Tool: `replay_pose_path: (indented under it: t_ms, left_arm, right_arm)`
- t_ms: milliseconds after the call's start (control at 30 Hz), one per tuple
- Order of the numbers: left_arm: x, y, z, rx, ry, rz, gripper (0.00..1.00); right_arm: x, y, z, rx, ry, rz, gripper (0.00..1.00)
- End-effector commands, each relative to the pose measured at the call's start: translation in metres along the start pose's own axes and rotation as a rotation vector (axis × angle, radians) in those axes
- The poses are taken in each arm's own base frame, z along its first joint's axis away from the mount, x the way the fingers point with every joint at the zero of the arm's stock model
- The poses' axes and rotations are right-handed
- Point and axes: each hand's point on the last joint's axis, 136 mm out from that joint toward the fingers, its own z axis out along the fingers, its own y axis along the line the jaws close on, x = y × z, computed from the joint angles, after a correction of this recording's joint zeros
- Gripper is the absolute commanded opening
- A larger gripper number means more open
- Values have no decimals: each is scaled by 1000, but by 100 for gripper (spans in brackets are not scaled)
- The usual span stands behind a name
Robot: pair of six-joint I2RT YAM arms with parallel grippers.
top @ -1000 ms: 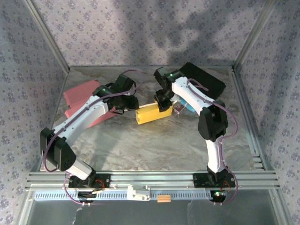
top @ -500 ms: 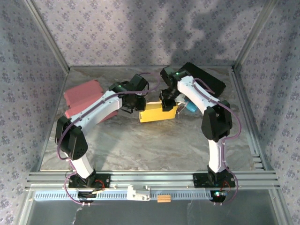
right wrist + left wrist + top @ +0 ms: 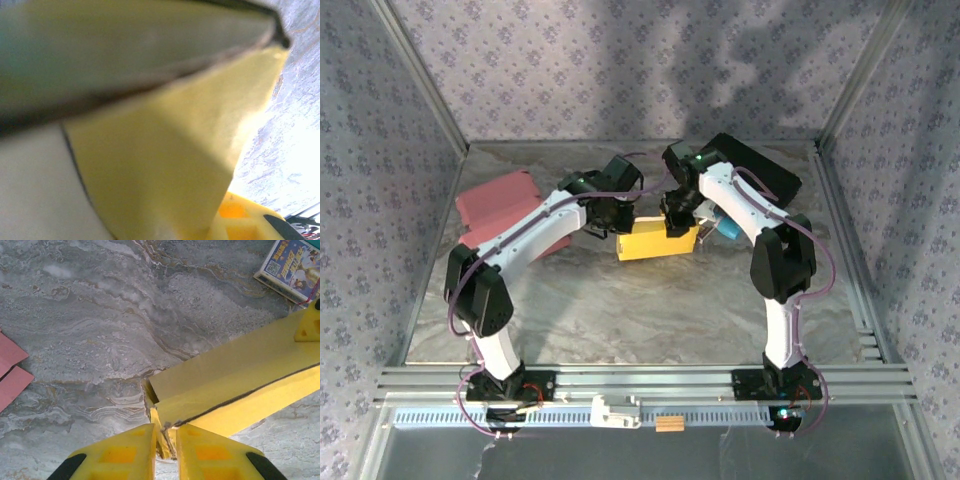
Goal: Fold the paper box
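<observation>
Left claw (image 3: 165,434): I saw it closing on the paper box (image 3: 240,375) at its left end.
Right claw (image 3: 675,222): gripped its right end.

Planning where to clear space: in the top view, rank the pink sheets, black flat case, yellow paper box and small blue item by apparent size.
1. pink sheets
2. black flat case, near the pink in size; both are partly covered, so this order is unsure
3. yellow paper box
4. small blue item
</observation>
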Motion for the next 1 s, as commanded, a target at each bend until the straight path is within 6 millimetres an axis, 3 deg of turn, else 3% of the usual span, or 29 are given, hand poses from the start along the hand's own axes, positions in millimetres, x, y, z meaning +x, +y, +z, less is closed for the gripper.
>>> replay_pose_path:
  t_ms: [0, 200, 467, 967]
  left_arm:
    - [-2, -2, -3, -8, 1, 17, 18]
    - [-4, -2, -5, -8, -8, 14, 12]
    - [-6, 1, -10, -23, -15, 11, 18]
    - [-5, 2, -9, -27, -6, -6, 5]
  right_arm:
    - [-14, -16, 11, 76, -33, 69, 29]
    - [-14, -13, 11, 66, -35, 63, 29]
    - [-14, -13, 12, 68, -34, 60, 28]
    - [-15, -10, 13, 55, -36, 57, 27]
